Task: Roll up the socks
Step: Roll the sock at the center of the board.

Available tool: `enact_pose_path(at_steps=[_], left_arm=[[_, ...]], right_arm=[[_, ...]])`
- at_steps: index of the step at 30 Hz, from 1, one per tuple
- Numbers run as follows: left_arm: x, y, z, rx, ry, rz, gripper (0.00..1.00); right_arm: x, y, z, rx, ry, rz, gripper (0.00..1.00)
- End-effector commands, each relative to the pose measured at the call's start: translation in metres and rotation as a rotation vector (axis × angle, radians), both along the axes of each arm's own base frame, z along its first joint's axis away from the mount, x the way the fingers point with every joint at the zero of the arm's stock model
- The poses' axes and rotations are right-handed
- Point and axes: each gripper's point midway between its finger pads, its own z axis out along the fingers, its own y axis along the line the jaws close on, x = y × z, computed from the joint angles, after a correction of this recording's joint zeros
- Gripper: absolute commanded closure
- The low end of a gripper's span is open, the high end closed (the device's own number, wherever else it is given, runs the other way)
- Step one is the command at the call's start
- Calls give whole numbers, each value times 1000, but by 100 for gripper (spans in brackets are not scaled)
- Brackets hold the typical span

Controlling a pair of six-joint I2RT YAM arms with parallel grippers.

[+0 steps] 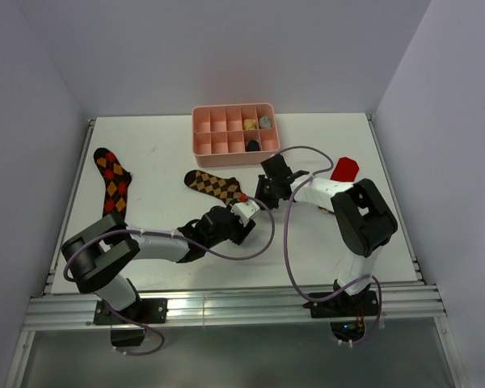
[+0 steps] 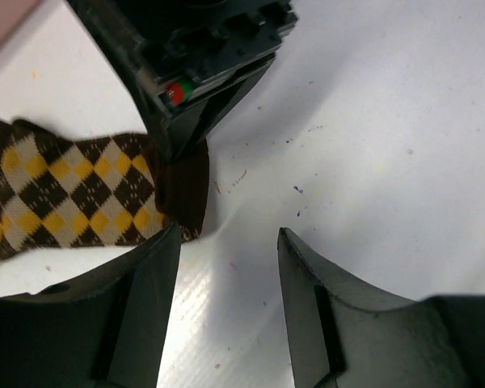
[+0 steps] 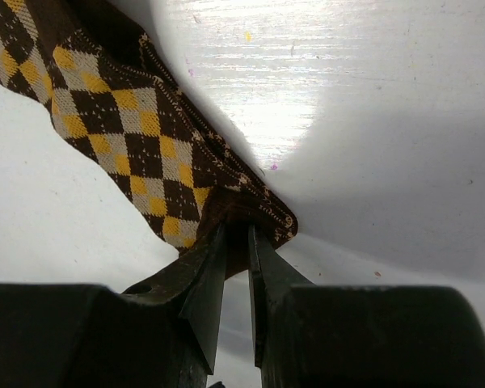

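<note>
The black sock with tan argyle diamonds (image 1: 213, 185) lies flat mid-table. My right gripper (image 1: 249, 196) is shut on its dark cuff end (image 3: 226, 212), and the jaws (image 3: 238, 228) pinch the fabric edge. In the left wrist view that sock (image 2: 73, 190) lies at the left, with the right gripper (image 2: 196, 77) above it. My left gripper (image 2: 229, 229) is open over bare table just beside the cuff, nothing between its fingers (image 1: 241, 212). The red-orange argyle sock (image 1: 113, 181) lies flat at the far left. The red sock (image 1: 344, 168) sits at the right.
A pink compartment tray (image 1: 202, 129) stands at the back centre, with a few small items in its right cells. White walls close in the table on the left, back and right. Purple cables loop off both arms near the front.
</note>
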Motion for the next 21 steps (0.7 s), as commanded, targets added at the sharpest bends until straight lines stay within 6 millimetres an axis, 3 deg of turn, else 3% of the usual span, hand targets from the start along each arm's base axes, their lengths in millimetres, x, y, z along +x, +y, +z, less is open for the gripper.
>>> enact_pose_path(at_steps=[1, 12, 21], left_arm=[[11, -10, 19, 31, -192, -11, 43], [9, -16, 4, 61, -265, -66, 37], [15, -17, -24, 115, -279, -71, 36]], right_arm=[[-9, -10, -15, -77, 47, 11, 76], [-10, -4, -15, -48, 55, 20, 76], [-12, -4, -6, -35, 39, 26, 76]])
